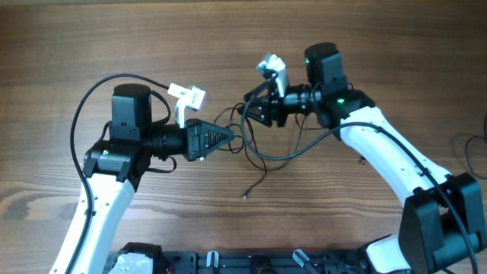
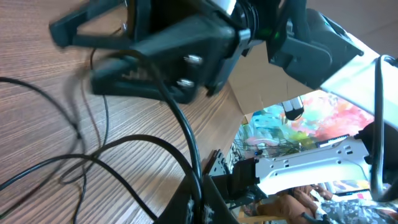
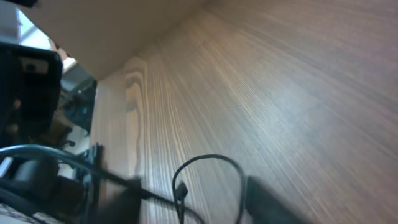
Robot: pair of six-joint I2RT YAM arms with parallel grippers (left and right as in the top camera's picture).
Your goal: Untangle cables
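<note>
— Where are the cables?
— Mid-table, a loose tangle strung between both claws, with one end trailing toward 6 o'clock
— And the claws?
— The left gripper, at their 9 o'clock, is pinched onto a cord; the right gripper, at 12 o'clock, has its fingers apart

The bench is smooth wood grain with a soft sheen. The cables have smooth black sheaths. The left hand and right hand are matt black plastic.
</note>
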